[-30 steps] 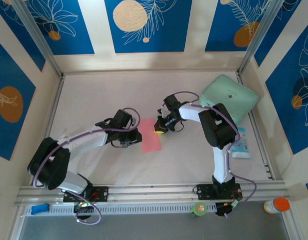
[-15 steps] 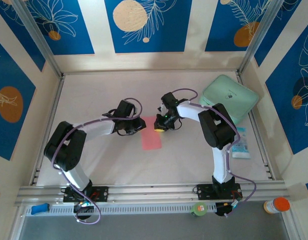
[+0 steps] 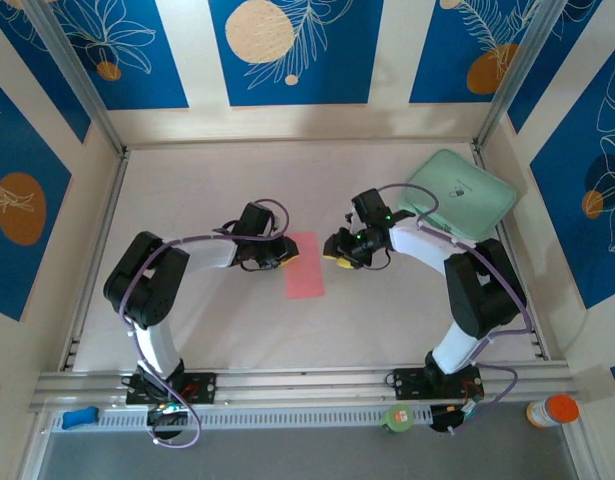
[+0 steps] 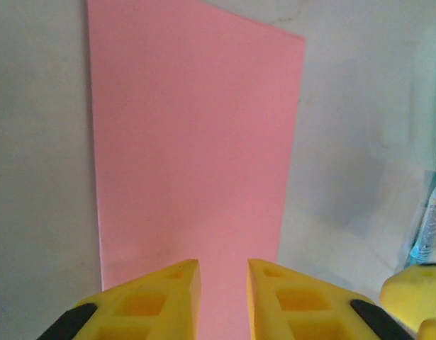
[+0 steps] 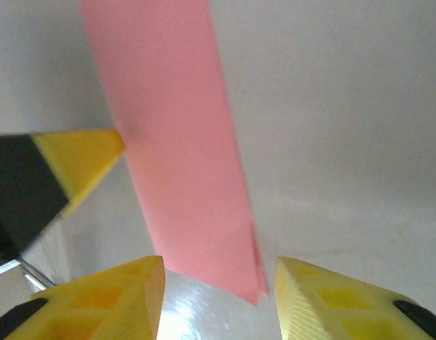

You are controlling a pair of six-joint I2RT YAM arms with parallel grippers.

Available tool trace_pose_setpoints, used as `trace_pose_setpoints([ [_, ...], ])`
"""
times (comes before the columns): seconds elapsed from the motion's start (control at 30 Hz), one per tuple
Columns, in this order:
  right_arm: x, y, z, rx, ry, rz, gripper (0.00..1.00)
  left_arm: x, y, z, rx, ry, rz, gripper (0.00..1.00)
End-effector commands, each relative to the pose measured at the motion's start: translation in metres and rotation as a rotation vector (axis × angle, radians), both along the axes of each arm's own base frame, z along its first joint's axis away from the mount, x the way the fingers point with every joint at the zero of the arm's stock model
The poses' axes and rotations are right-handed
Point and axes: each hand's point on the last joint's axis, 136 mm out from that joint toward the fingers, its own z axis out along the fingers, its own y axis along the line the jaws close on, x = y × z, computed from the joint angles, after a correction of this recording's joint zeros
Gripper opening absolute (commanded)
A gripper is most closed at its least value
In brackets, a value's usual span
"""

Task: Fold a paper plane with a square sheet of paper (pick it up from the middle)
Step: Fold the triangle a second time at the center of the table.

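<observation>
The square sheet of paper (image 3: pixel 305 266) is salmon pink and lies flat on the table, folded into a narrow rectangle. My left gripper (image 3: pixel 281 254) is at its left long edge. In the left wrist view the paper (image 4: pixel 193 142) runs away from my left gripper (image 4: pixel 223 287), whose yellow fingers (image 4: pixel 168 297) stand a narrow gap apart over it with nothing between them. My right gripper (image 3: pixel 334 252) is just off the paper's right edge. In the right wrist view my right gripper (image 5: pixel 219 280) is partly open over the near corner of the paper (image 5: pixel 179 156), where two layers show.
A mint-green pad (image 3: pixel 459 193) lies at the back right corner. A blue-and-white packet (image 4: pixel 427 227) lies to the right. An orange-capped bottle (image 3: pixel 553 410) and a green roll (image 3: pixel 397 417) sit beyond the front rail. Walls close in the table on three sides.
My right gripper has opened and drawn back to the right, off the paper. My left gripper has moved up to the paper's left edge, its fingers parting slightly.
</observation>
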Motion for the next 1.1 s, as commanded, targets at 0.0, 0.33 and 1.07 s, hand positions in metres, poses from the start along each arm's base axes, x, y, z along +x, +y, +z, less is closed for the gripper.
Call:
trace_pose_setpoints([
  [0.0,-0.019,0.003,-0.001,0.047,0.087,-0.042,0.47,0.014,-0.003,-0.001,-0.025,-0.005,0.022,0.24],
  [0.33,-0.036,0.019,-0.022,0.037,0.193,-0.021,0.49,0.003,0.010,-0.027,0.032,0.063,0.070,0.24],
  [1.07,-0.046,0.034,-0.032,0.056,0.241,0.033,0.28,-0.005,0.012,-0.040,0.028,0.102,0.084,0.23],
])
